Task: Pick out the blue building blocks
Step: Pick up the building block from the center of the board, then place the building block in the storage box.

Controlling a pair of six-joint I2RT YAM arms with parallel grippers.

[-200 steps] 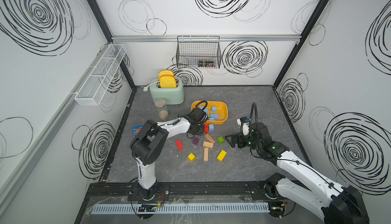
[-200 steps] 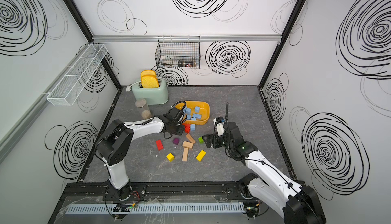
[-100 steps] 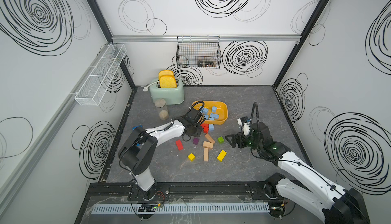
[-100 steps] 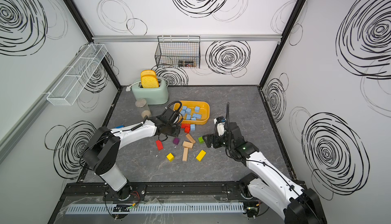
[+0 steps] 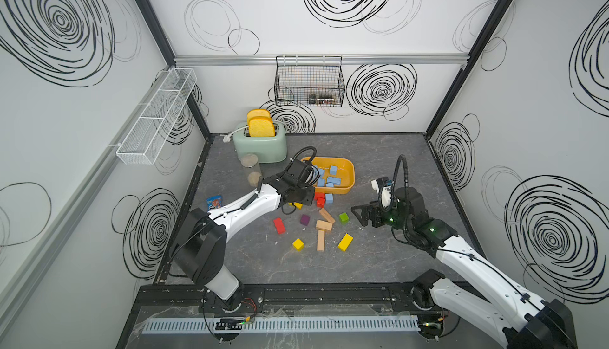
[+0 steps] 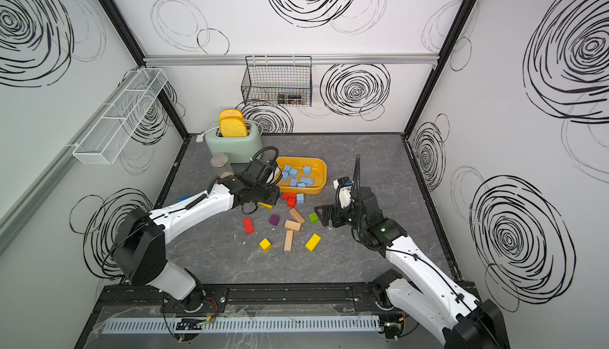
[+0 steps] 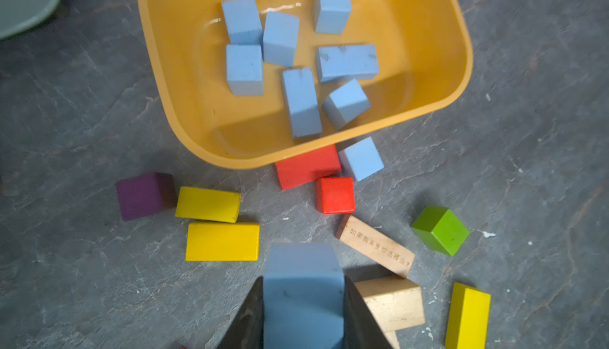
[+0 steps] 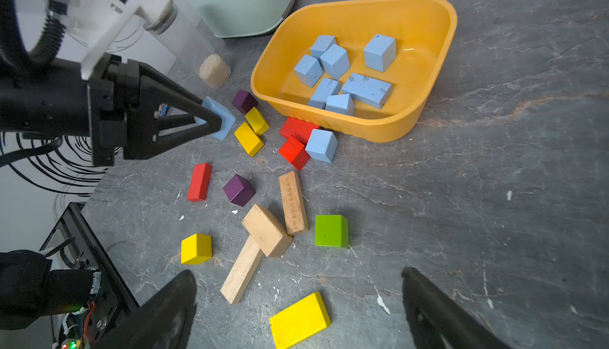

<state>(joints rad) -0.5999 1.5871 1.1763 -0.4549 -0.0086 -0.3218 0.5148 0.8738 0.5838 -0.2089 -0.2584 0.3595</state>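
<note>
L fingers (image 7: pixel 247 321) clamped on blue block (image 7: pixel 303 294) nr yellow tray (image 7: pixel 171 51); R fingers (image 8: pixel 171 304) apart, empty.

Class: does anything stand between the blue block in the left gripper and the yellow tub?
Nothing at its height. The left gripper holds the blue block off the table; red blocks and yellow bricks lie low beneath the path. Only the near rim of the yellow tub must be cleared.
</note>
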